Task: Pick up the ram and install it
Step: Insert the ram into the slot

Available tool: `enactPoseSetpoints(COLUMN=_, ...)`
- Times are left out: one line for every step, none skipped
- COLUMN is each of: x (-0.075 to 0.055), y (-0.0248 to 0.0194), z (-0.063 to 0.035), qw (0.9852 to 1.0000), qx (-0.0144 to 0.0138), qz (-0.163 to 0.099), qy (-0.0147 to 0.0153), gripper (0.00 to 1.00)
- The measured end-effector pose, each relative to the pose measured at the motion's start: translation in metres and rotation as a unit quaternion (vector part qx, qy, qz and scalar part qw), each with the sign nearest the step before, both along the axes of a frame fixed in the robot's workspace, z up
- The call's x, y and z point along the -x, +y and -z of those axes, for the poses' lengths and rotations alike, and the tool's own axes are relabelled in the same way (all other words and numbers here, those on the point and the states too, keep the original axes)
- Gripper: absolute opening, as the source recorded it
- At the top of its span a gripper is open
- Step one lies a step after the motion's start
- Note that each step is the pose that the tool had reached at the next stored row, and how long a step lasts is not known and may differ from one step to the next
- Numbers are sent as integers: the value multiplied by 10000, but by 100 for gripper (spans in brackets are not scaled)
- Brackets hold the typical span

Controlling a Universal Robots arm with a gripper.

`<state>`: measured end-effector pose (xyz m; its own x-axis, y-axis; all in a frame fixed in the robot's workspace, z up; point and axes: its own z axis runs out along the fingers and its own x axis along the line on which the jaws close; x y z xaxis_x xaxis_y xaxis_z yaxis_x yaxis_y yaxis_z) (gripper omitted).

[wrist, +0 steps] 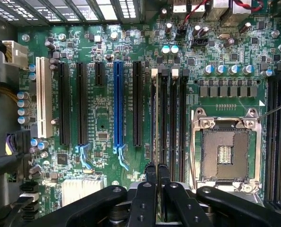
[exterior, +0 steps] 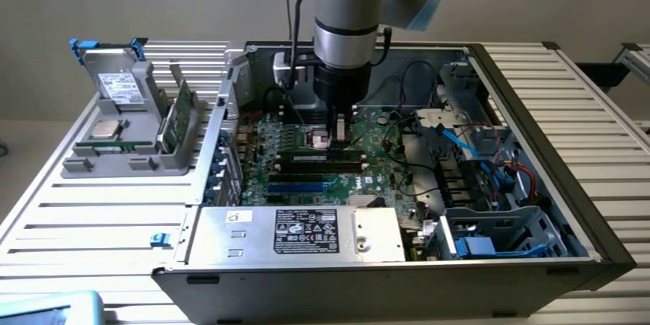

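In the wrist view the ram (wrist: 155, 118) shows edge-on as a thin green strip standing in the leftmost memory slot, beside the other black memory slots (wrist: 173, 123). My gripper (wrist: 157, 174) is shut on the ram's near end, one black finger (wrist: 150, 171) on each side of it. In the exterior view the gripper (exterior: 340, 141) reaches straight down into the open computer case, low over the green motherboard (exterior: 381, 173), at the memory slots (exterior: 320, 159).
The empty processor socket (wrist: 225, 151) lies next to the memory slots. A blue expansion slot (wrist: 117, 104) and black ones sit on the other side. Outside the case, a grey holder (exterior: 127, 161) carries a drive with blue tabs (exterior: 120, 85), a silver chip (exterior: 105, 129) and a green board (exterior: 181, 119).
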<state>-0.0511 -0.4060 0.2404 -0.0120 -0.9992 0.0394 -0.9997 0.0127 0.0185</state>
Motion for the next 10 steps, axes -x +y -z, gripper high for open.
enactPoseSetpoints(x=0, y=0, z=3, qw=10000, qx=-1, qz=0, qy=0, gripper=13)
enactPoseSetpoints(x=0, y=0, z=6, qw=10000, qx=-1, qz=1, qy=0, gripper=13)
enactPoseSetpoints(x=1, y=-1, z=8, qw=10000, qx=-1, qz=1, qy=0, gripper=13)
enactPoseSetpoints(x=1, y=-2, z=11, qw=10000, qx=0, qz=2, qy=0, gripper=13)
enactPoseSetpoints(x=0, y=-2, z=14, qw=10000, qx=0, qz=1, qy=0, gripper=13)
enactPoseSetpoints(x=0, y=-3, z=16, qw=10000, qx=0, qz=1, qy=0, gripper=13)
enactPoseSetpoints(x=0, y=-3, z=21, qw=10000, qx=-1, qz=1, qy=0, gripper=13)
enactPoseSetpoints(x=0, y=-2, z=26, qw=10000, qx=-1, qz=1, qy=0, gripper=13)
enactPoseSetpoints(x=0, y=-3, z=30, qw=10000, qx=0, qz=1, qy=0, gripper=13)
enactPoseSetpoints(x=0, y=-3, z=32, qw=10000, qx=0, qz=1, qy=0, gripper=13)
